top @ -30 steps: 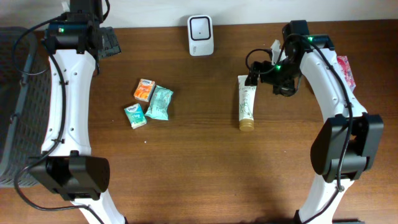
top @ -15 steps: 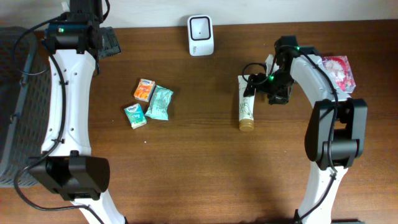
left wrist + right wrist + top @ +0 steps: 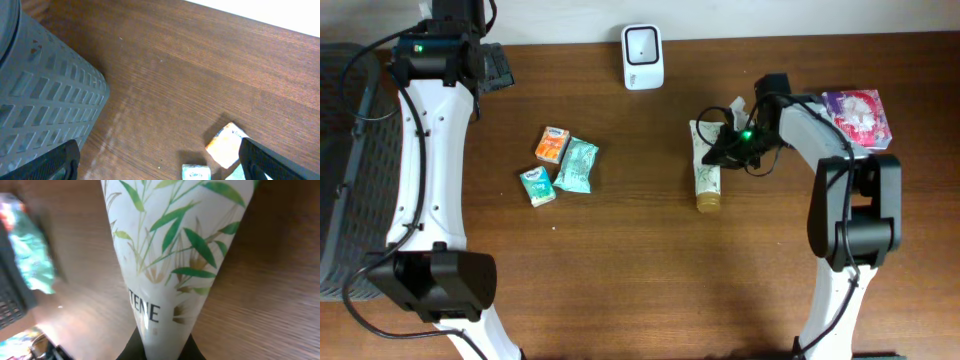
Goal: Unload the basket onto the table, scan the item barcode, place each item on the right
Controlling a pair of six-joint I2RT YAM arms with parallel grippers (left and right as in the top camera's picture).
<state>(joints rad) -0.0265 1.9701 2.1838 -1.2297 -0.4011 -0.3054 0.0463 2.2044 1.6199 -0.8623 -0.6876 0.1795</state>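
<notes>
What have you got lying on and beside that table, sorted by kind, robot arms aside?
2 small boxes: orange box, teal box
2 soft packets: teal pouch, pink packet
1 tube
1 white scanner
1 grey basket
Total: 7

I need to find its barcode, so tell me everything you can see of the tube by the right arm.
The tube is white, soft plastic by its look, printed with green leaves and letters ending "TENE". A gold cap closes its near end. It is held with its flat end off the brown wooden table, pointing roughly front to back. The right claw is shut on its upper part, away from the cap. No barcode shows in either view.
</notes>
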